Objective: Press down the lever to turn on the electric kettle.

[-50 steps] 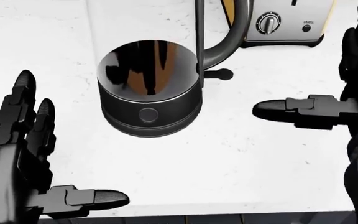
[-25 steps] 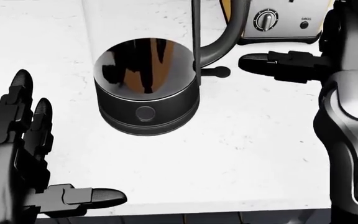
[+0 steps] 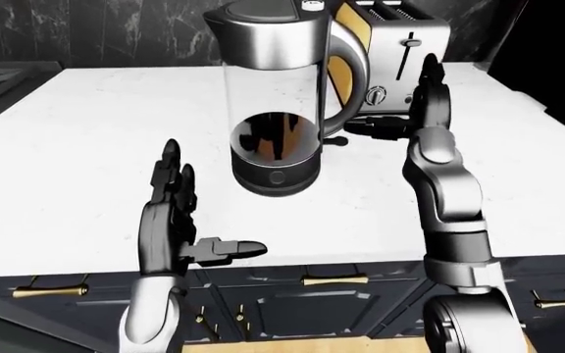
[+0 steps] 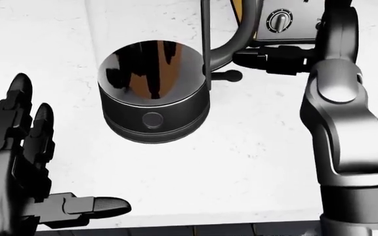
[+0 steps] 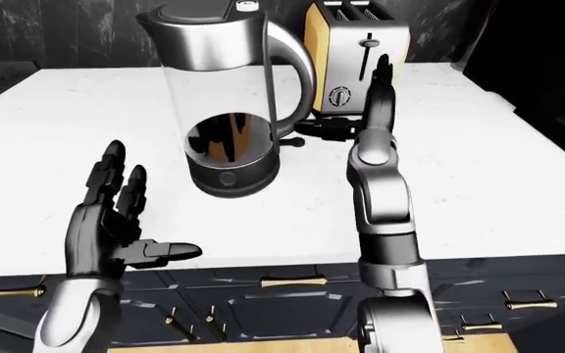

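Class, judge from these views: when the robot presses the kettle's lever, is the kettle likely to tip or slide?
The electric kettle probably stays put: it sits upright on a wide dark base. It looks tall with a glass body, so a sideways shove might tip it. The lever is low, near the base, so pressing it gives little leverage.

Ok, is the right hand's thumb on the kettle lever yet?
No. In the head view the right hand has its thumb tip above the lever beside the kettle handle, with white counter showing between them.

You've got a clear-glass, chrome and black kettle [image 3: 275, 103], yellow-sided silver toaster [image 3: 386, 51] at its 2 o'clock, white speckled counter [image 3: 66, 162], black hands, navy cabinets [image 3: 292, 294] with brass pulls.
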Controlling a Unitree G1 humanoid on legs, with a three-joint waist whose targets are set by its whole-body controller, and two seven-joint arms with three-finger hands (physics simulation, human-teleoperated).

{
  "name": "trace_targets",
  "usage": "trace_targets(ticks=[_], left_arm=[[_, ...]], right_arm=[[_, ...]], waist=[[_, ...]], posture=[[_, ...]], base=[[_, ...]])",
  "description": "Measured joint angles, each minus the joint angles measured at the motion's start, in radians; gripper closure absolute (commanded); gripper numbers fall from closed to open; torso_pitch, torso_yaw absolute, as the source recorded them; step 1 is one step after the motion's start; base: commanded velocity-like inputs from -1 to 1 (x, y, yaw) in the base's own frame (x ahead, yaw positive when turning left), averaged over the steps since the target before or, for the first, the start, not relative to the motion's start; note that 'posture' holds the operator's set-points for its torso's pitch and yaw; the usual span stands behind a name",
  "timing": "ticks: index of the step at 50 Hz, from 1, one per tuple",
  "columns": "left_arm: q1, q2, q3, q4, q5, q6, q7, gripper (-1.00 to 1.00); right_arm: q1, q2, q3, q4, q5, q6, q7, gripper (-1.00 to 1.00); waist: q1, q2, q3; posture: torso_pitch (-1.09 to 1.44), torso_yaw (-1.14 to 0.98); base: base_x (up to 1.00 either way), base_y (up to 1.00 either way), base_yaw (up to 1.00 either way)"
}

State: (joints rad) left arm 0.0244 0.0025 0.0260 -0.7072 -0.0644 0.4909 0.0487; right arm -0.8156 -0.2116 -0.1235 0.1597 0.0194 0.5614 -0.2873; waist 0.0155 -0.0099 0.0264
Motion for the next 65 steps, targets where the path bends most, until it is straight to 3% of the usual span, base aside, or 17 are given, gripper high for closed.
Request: trace_targets(ticks=[18,65], left_arm=[[-0.001,0.001,0.0,0.001,-0.002,0.0,0.0,-1.0],[0.002,-0.001,-0.01,0.004,0.006,-0.003,0.002,-1.0]], right_arm=[[0.002,-0.003,0.0,0.118,-0.05,-0.066,0.01,-1.0],[-0.225,0.008,0.028,0.6,-0.124,-0.248,-0.022,-1.0]], waist=[[0.003,-0.004,-0.001],[0.004,-0.003,-0.002]], posture=[[0.0,0.0],[0.0,0.0]], base=[[0.0,0.0,0.0],[0.0,0.0,0.0]])
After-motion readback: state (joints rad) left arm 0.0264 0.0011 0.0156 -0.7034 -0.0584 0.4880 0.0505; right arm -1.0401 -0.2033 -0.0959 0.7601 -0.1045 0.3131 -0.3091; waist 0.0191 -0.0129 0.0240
